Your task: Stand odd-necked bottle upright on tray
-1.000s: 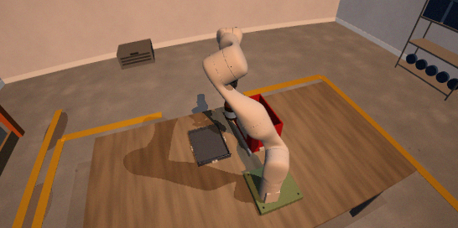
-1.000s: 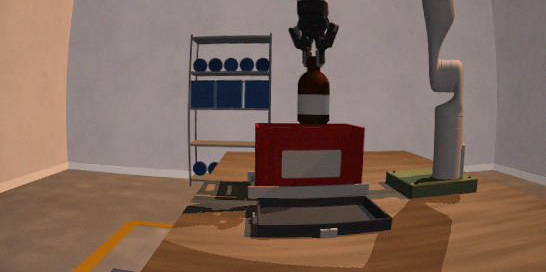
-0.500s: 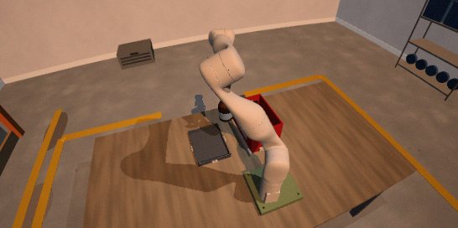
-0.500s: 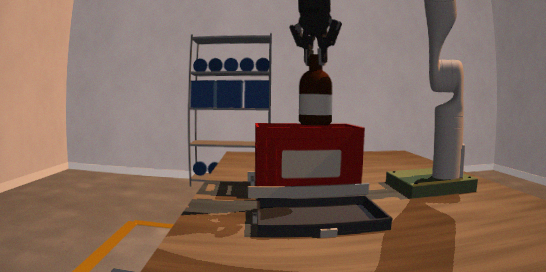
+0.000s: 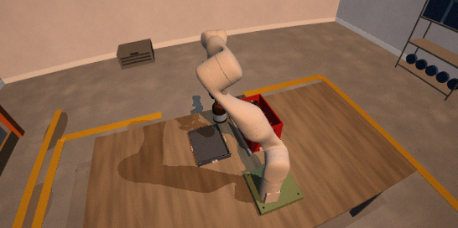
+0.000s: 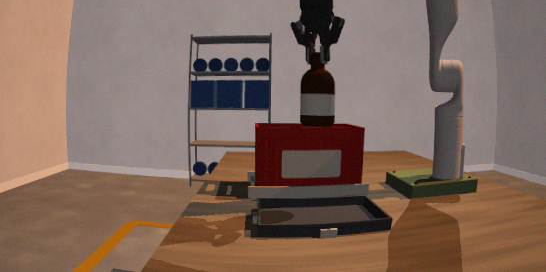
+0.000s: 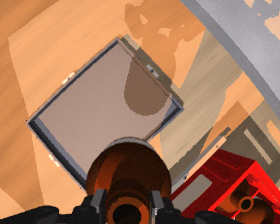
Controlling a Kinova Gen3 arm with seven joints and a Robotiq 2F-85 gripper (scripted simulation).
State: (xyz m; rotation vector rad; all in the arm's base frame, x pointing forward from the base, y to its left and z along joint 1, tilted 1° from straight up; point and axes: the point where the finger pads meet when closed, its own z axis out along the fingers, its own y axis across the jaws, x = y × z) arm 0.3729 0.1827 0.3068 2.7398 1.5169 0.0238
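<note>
My gripper (image 6: 317, 56) (image 7: 127, 203) is shut on the neck of a brown bottle (image 6: 318, 84) (image 7: 128, 167) with a white label. The bottle also shows in the top view (image 5: 219, 110). It hangs upright in the air. In the wrist view its body overlaps the near edge of the tray (image 5: 208, 146) (image 6: 385, 224) (image 7: 81, 82), which is dark-rimmed and holds nothing. The red crate (image 5: 274, 125) (image 6: 270, 156) (image 7: 226, 167) stands beside the tray. One bottle in the crate (image 7: 246, 203) shows in the wrist view; the others are hidden or cut off.
A pale strip (image 6: 310, 190) (image 7: 206, 157) lies between the crate and the tray. The arm's green base plate (image 5: 289, 192) (image 6: 425, 186) is on the table (image 5: 340, 146). A shelf rack (image 6: 230, 73) stands behind the table. The arm hides part of the crate in the top view.
</note>
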